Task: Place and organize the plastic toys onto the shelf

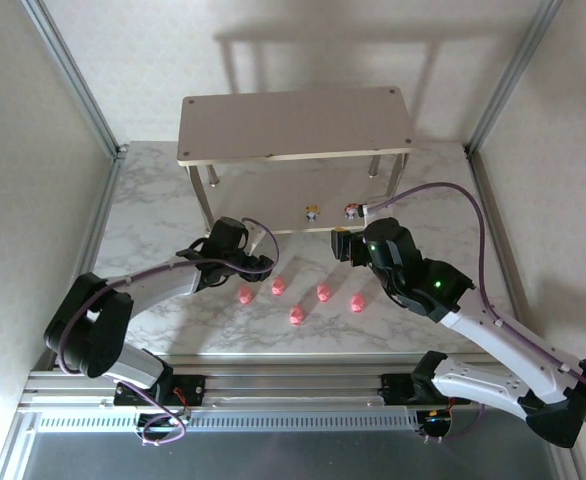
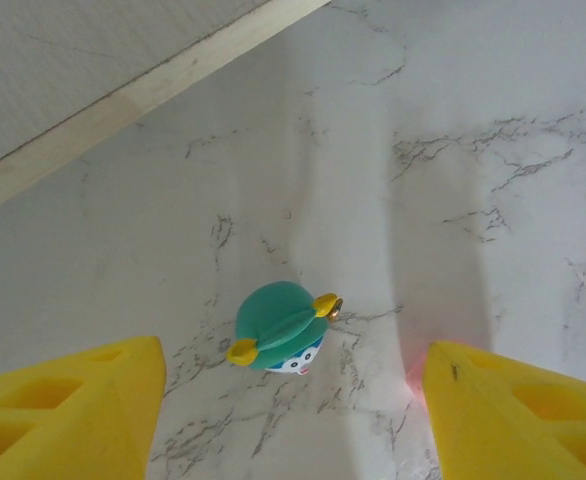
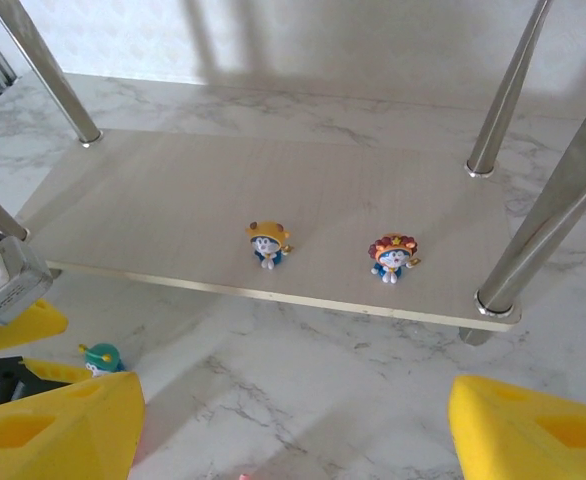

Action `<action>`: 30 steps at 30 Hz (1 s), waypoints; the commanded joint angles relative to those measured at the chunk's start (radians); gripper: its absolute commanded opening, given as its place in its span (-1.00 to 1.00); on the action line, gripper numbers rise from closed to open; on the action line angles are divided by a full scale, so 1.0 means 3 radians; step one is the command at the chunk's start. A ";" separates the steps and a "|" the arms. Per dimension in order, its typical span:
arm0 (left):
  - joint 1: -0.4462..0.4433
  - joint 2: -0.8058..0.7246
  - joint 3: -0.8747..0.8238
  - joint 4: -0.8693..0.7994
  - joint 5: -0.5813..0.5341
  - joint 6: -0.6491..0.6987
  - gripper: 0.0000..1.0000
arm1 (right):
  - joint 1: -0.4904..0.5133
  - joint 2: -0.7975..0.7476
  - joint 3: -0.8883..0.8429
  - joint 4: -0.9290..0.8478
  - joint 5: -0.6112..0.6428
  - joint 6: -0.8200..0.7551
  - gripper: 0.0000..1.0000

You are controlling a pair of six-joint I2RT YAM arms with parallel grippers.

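Note:
The shelf (image 1: 295, 125) stands at the back of the table. On its lower board (image 3: 173, 210) stand a yellow-capped figure (image 3: 267, 243) and a red-capped figure (image 3: 393, 257), both upright. A teal figure (image 2: 281, 328) sits on the marble just in front of the board's edge, untouched, between the wide-apart yellow fingers of my open left gripper (image 2: 293, 420). Several pink pig toys (image 1: 296, 316) lie loosely grouped on the table between the arms. My right gripper (image 3: 293, 440) is open and empty, hovering in front of the lower board and facing the two figures.
The shelf's silver legs (image 3: 533, 220) rise at the corners of the lower board, close to my right gripper. The top board is bare. Metal frame posts (image 1: 73, 75) and white walls close in the table on both sides.

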 commanded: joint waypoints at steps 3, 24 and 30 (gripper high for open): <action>0.0057 0.0137 0.0033 0.0063 0.0079 0.0081 0.36 | -0.0021 0.0027 -0.0039 0.0075 0.0054 -0.0015 0.60; 0.0164 0.0516 0.0243 0.0062 0.0109 0.0217 0.34 | -0.0050 0.0163 -0.0039 0.0131 0.0072 -0.0040 0.62; 0.0197 0.0586 0.0330 0.0027 0.0147 0.0259 0.34 | -0.0071 0.0236 -0.0029 0.0163 0.0054 -0.0040 0.62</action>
